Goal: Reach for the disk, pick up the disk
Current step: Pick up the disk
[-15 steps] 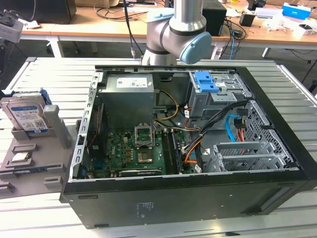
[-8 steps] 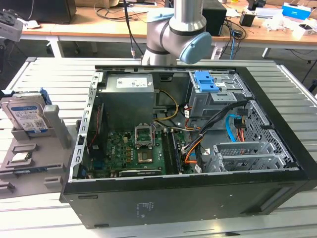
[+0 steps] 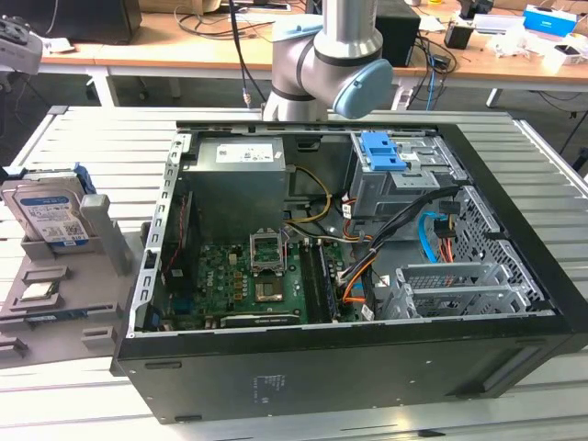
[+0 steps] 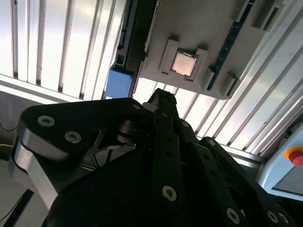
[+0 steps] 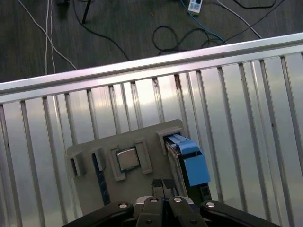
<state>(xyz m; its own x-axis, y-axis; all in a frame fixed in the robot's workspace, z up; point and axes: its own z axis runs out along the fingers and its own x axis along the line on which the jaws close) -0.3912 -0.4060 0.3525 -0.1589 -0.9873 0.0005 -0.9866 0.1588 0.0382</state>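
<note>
The disk (image 3: 48, 216) stands upright in a grey holder (image 3: 55, 303) at the exterior view's left, beside the open computer case. It is silver with a white-and-blue label and a blue bracket. In the first wrist view I look down on its top edge and blue bracket (image 5: 191, 161). My gripper (image 5: 163, 185) hangs above the holder, a short way off the disk and apart from it. Its fingers are closed together with nothing between them. In the second wrist view the gripper (image 4: 158, 97) points at the holder (image 4: 199, 28), and the disk's blue tab (image 4: 118, 82) lies off to the side.
A processor chip (image 5: 127, 159) sits in a pocket of the holder next to the disk. The open black computer case (image 3: 367, 358) takes up the middle of the slatted metal table (image 3: 551, 147). A blue caddy (image 3: 381, 152) is fixed inside it. Beyond the table edge is floor with cables (image 5: 170, 35).
</note>
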